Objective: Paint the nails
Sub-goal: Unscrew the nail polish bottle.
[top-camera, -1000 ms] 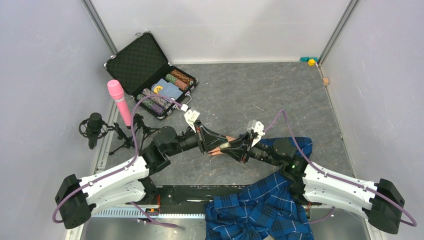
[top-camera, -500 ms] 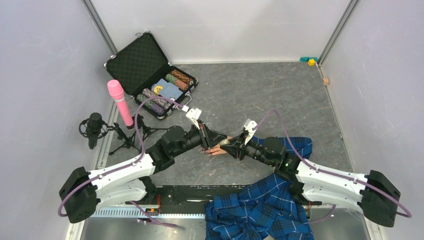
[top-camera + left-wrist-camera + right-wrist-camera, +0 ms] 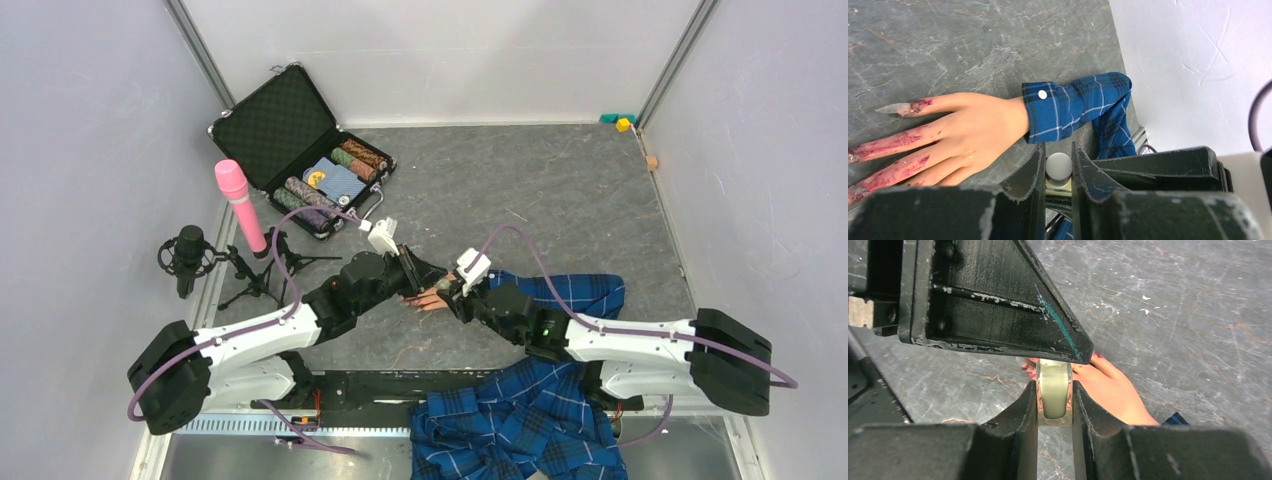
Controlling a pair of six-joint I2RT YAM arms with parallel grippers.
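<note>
On the grey veined tabletop [image 3: 560, 190], enclosed by white walls [image 3: 450, 50], the mannequin hand [image 3: 973, 135] is laid flat, its nails [image 3: 895, 107] amid red smears. Above it a white cap [image 3: 1058, 166] is pinched by the left fingers [image 3: 1030, 170], a clear bottle [image 3: 1053, 390] by the right fingers [image 3: 1025, 410].

Nails [image 3: 893, 107] at left edge of left wrist view, on mannequin hand [image 3: 978, 130] lying flat w/ fingers smeared reddish-pink; upper one long, pale, pointed.

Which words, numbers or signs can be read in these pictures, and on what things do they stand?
None can be read.
The blue pack in the open case bears a yellow mark, too small to read.
The clear bottle in the right tool shows no label.
</note>
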